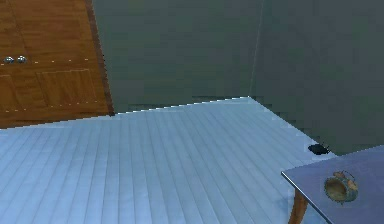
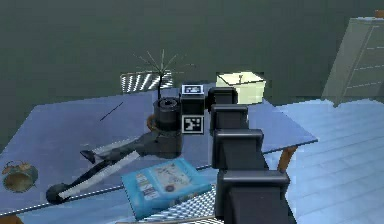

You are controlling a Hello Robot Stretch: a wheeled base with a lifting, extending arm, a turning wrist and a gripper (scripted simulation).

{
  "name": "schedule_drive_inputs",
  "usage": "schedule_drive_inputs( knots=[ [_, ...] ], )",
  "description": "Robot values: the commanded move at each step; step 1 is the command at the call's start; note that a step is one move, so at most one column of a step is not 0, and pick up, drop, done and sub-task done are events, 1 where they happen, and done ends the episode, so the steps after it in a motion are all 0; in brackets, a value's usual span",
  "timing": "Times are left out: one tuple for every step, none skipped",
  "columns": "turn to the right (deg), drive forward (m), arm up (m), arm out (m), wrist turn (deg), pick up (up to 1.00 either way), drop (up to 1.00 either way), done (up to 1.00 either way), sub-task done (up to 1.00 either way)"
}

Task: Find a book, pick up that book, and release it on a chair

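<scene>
A light blue book [image 2: 166,183] with a printed cover lies flat on a striped chair seat, at the blue-grey table's front edge in the arm side view. The dark arm bar [image 2: 240,150] rises from the bottom edge beside the book and carries two white marker squares [image 2: 191,124]. Left of them is the gripper [image 2: 72,174], its thin fingers [image 2: 100,175] slanting down to the left over the tabletop, just left of the book. It holds nothing. Another striped chair is behind the table.
On the table stand a pale yellow box [image 2: 241,85], a spiky sprig, and a round brownish thing [image 2: 18,177] [image 1: 343,186]. A white dresser [image 2: 361,55] stands at the right. Ahead are pale plank floor [image 1: 150,160], a wooden door [image 1: 50,60] and a small black thing [image 1: 318,149].
</scene>
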Motion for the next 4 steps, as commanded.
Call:
schedule_drive_inputs(
  knots=[
    [0.0, 0.0, 0.0, 0.0, 33.0, 0.0, 0.0, 0.0, 0.0],
    [0.0, 0.0, -0.32, 0.0, 0.0, 0.0, 0.0, 0.0, 0.0],
    [0.0, 0.0, 0.0, 0.0, 0.0, 1.0, 0.0, 0.0, 0.0],
    [0.0, 0.0, 0.1, 0.0, 0.0, 0.0, 0.0, 0.0, 0.0]
  ],
)
